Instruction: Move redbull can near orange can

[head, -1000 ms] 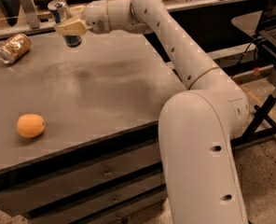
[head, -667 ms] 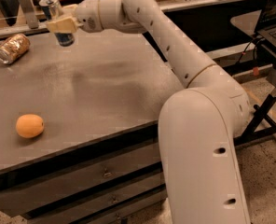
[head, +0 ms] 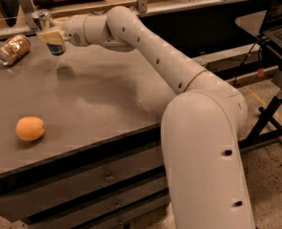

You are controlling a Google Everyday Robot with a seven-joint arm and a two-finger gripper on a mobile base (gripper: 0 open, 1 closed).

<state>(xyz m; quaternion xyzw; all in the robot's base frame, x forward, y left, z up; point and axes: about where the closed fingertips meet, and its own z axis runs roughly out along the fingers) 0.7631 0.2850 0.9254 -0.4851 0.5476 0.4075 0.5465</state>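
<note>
Transport step: tool (head: 51,36) clamped on the redbull can (head: 42,20), held above the surface (head: 107,94) near its far left corner, just beside the orange can (head: 11,49) lying on its side. Next move, likely: lower and release.

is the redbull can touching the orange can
Apart. The camera view shows table between the redbull can, held in the hand at the table's far left, and the orange can.

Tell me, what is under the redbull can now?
The pincer holds the redbull can slightly above the table. Under it only bare table with a shadow shows. The pincer covers the can's middle; its underside is hidden.
</note>
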